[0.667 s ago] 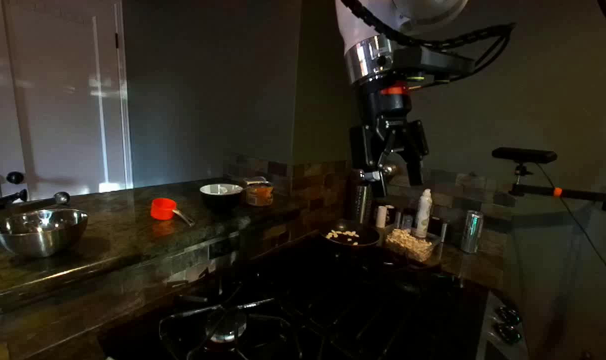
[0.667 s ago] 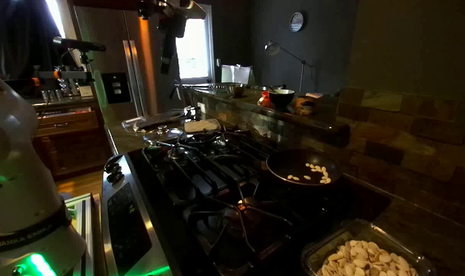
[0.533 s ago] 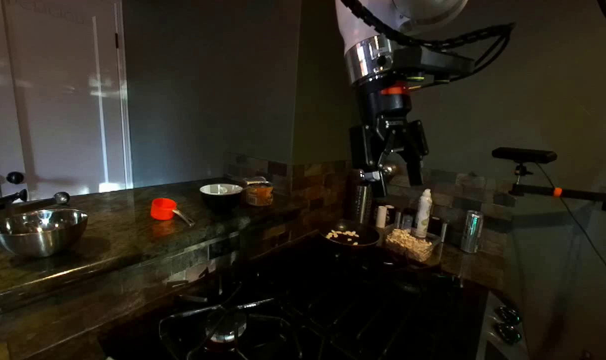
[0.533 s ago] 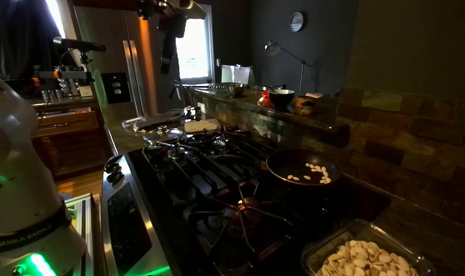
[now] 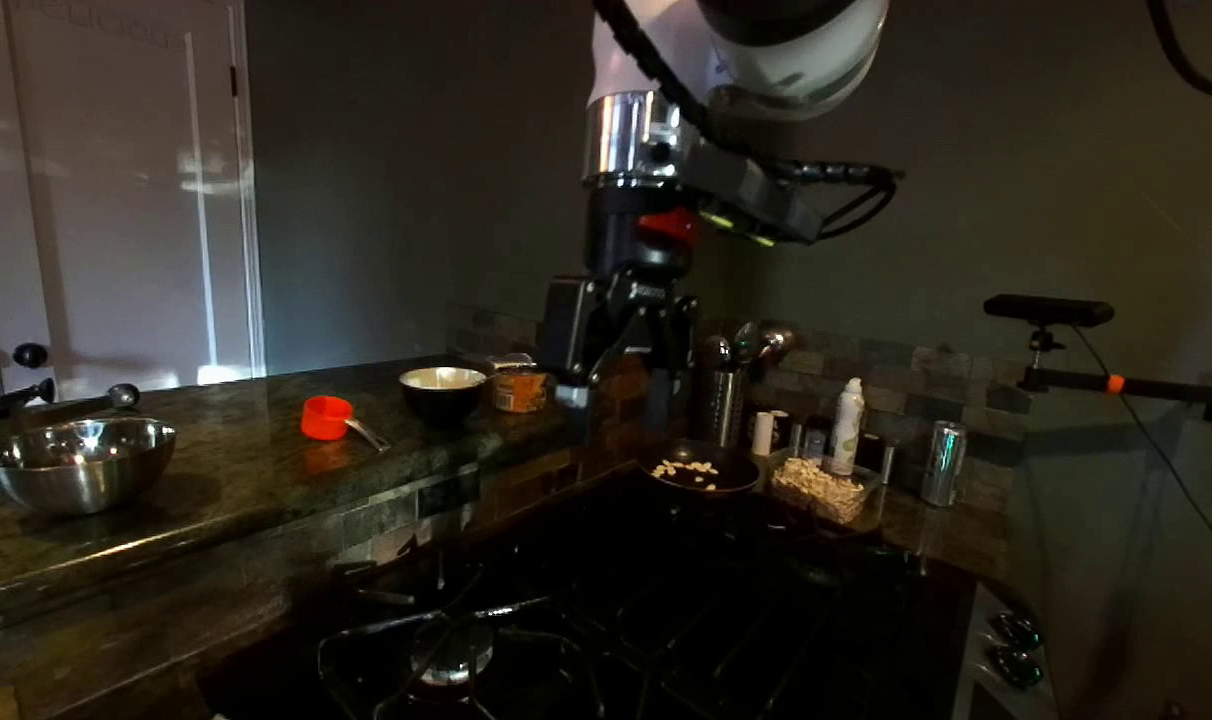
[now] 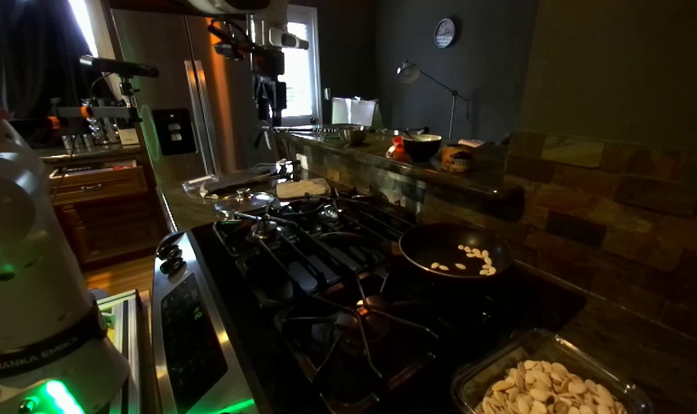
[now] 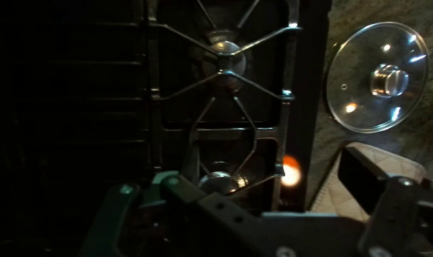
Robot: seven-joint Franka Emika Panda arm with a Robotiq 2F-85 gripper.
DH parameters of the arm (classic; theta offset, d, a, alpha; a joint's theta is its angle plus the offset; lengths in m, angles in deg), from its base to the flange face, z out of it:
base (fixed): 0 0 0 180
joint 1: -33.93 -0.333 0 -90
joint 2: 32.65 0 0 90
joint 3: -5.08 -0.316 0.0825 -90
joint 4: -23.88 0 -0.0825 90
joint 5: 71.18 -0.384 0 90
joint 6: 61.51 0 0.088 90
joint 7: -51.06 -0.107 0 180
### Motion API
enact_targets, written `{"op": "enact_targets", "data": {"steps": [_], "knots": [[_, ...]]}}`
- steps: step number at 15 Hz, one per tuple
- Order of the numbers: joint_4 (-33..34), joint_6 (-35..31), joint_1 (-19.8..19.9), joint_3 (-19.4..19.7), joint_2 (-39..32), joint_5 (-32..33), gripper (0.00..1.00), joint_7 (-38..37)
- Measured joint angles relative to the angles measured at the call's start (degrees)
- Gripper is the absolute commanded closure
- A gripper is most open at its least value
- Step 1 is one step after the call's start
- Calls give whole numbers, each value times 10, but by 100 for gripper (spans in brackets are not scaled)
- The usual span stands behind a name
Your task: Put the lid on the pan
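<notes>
The glass lid with a shiny knob lies on the counter beside the stove, at the upper right in the wrist view (image 7: 359, 67) and past the stove's far end in an exterior view (image 6: 256, 202). The dark pan stands on the stove with several pale seeds in it, in both exterior views (image 5: 721, 466) (image 6: 435, 244). My gripper (image 5: 618, 405) is open and empty, pointing down high above the stove; it also shows near the top in an exterior view (image 6: 269, 118). In the wrist view its fingers (image 7: 264, 178) are wide apart and the lid is outside them.
A quilted cloth pad (image 7: 331, 200) lies next to the lid. Iron grates (image 7: 225, 64) cover the stove. A clear tub of seeds (image 6: 550, 385) stands by the pan. The raised ledge holds a black bowl (image 5: 444, 400), red cup (image 5: 326, 418), can (image 5: 519, 388) and steel bowl (image 5: 81, 470).
My gripper has moved left and down in an exterior view and hangs more upright. It stays open. The lid and the pan have not moved.
</notes>
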Motion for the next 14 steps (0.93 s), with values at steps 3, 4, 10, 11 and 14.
{"op": "enact_targets", "data": {"steps": [3,4,10,11,14], "knots": [[-1,-56,-39,-15,-40,-20,0,50],[-1,-62,-50,-18,-48,-25,0,71],[-2,-62,-74,-22,-60,-31,0,148],[-2,-62,-74,-21,-60,-31,0,150],[3,-68,-80,-22,-64,-31,0,232]]}}
